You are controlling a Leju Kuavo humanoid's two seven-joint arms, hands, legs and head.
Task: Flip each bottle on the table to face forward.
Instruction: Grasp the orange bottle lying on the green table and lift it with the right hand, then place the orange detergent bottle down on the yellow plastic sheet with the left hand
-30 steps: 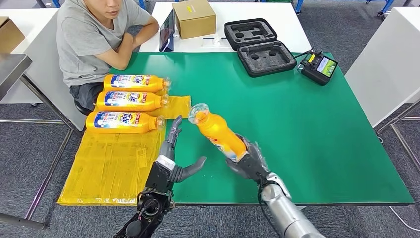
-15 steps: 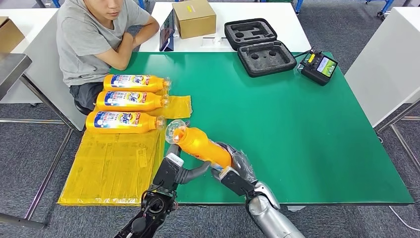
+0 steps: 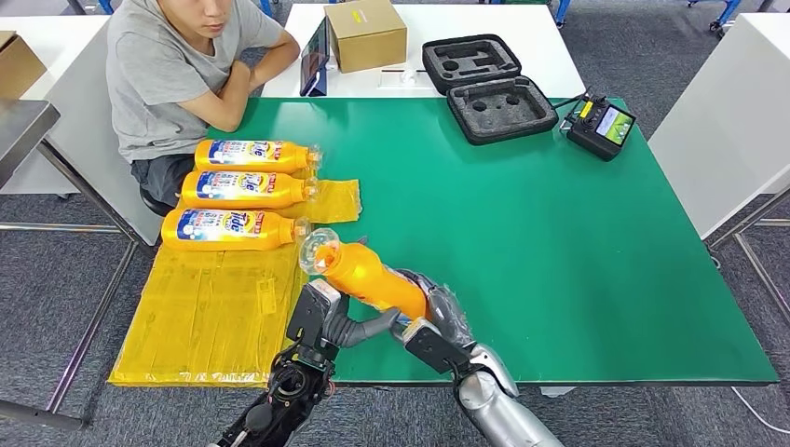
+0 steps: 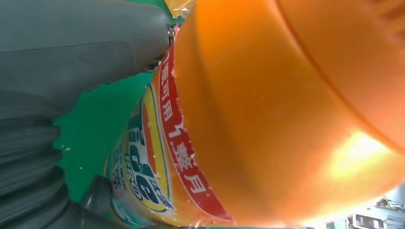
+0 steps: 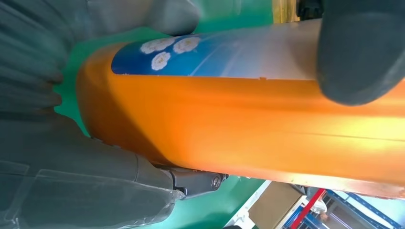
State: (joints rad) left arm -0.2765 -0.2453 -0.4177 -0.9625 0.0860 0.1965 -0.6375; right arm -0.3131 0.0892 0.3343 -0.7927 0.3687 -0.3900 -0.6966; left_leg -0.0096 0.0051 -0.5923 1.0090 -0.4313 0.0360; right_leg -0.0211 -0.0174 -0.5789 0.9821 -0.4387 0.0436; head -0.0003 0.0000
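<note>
My right hand (image 3: 436, 328) grips an orange detergent bottle (image 3: 373, 277) by its base end and holds it tilted above the green table (image 3: 578, 242). The clear cap (image 3: 317, 251) points up and to the left. My left hand (image 3: 333, 318) is spread just beside and under the bottle, its thumb (image 3: 371, 326) reaching toward the right hand. In the left wrist view the bottle (image 4: 286, 119) is very near, with label text showing beside the grey thumb (image 4: 71, 52). In the right wrist view a dark fingertip (image 5: 363, 52) presses on the bottle (image 5: 248, 129). Three more bottles (image 3: 244, 189) lie label-up at the left.
A yellow plastic sheet (image 3: 210, 312) covers the table's left edge under the three lying bottles. A person (image 3: 177, 65) sits at the far left corner. A cardboard box (image 3: 365, 33), a black foam case (image 3: 484, 88) and a controller (image 3: 601, 126) stand along the back.
My right hand has swung the bottle left and down, from over mid-table to beside the left hand. The left hand has moved a little to the right.
</note>
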